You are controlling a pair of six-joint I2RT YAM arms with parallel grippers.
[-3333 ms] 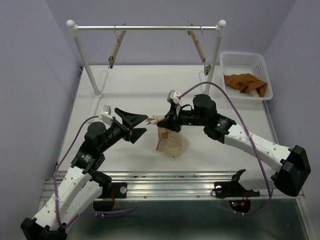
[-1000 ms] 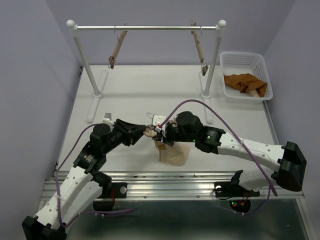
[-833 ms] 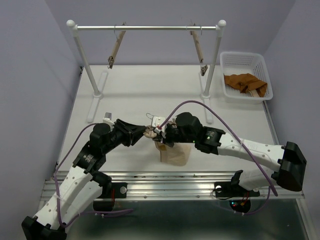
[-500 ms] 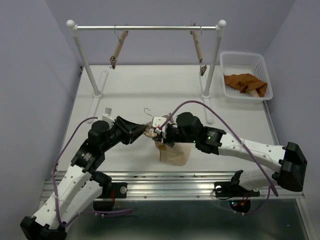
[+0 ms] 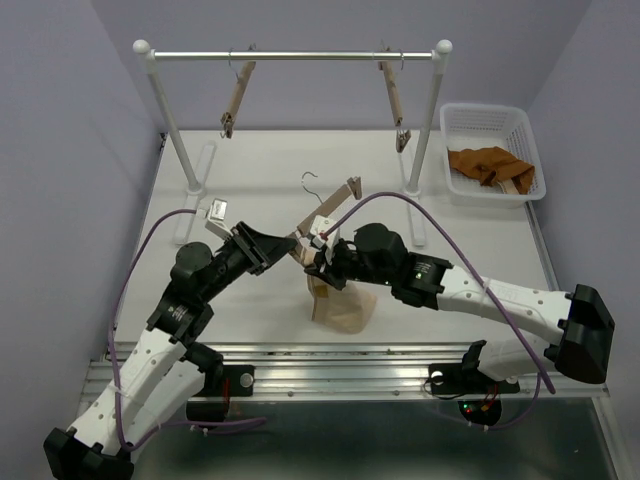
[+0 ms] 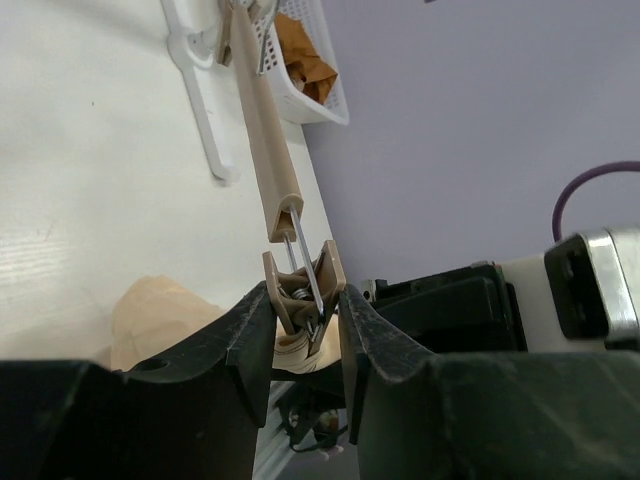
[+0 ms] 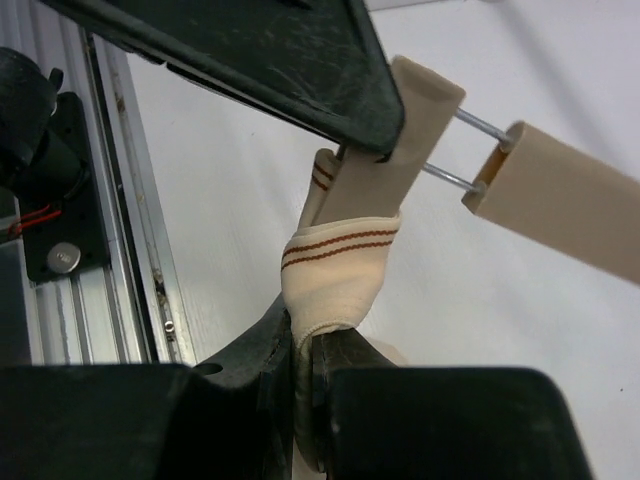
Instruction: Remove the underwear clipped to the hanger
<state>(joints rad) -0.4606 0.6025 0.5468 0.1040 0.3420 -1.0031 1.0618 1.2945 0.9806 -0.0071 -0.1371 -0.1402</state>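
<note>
The beige underwear hangs as a loose bundle. Its lower part rests on the table between the two arms, and its striped waistband goes up into the clip at the low end of the hanger. From the right wrist view we judge that the band is not yet free of the clip, though the exact bite is partly hidden. The cloth is thin, soft and very light. It will fold and stretch rather than resist, so we think a pull on it brings the hanger along unless the clip is opened. The best place to hold it is the waistband just under the clip, where the fabric is doubled and firmer. The right gripper has its fingers closed tight on exactly this part. The left gripper stands partly closed, with its two fingers pressing the sides of the clip, which is small, hard and springy and may slip out. The hanger is tilted, its hook up and away from the arms. The rust-orange underwear lies in the basket at the far right, well apart.
</note>
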